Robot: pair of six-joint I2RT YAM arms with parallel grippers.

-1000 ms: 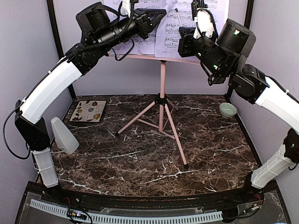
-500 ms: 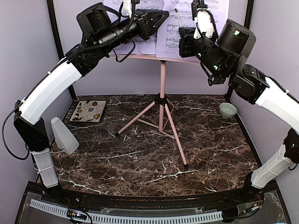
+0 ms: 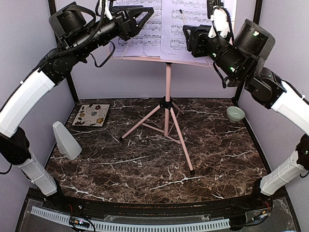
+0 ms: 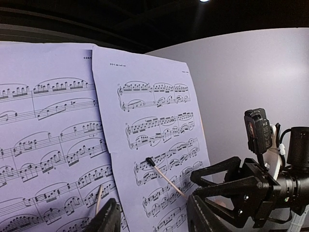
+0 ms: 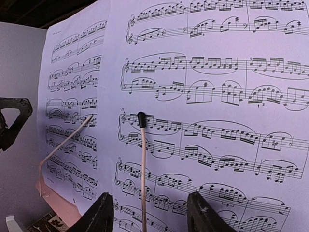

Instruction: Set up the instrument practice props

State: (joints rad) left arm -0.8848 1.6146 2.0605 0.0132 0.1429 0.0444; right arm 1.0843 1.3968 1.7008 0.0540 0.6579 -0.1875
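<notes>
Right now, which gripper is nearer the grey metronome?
Left. The metronome stands low on the left; the left gripper is high at the left page, the right gripper at the right page, farther across.

Pale lavender walls (image 3: 19,29) enclose a dark, white-veined marble tabletop (image 3: 145,164).

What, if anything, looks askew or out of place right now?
Nothing stands out. Both sheet-music pages sit upright on the pink music stand, the right one overlapping the left; the metronome stands upright near the left edge of the table.
</notes>
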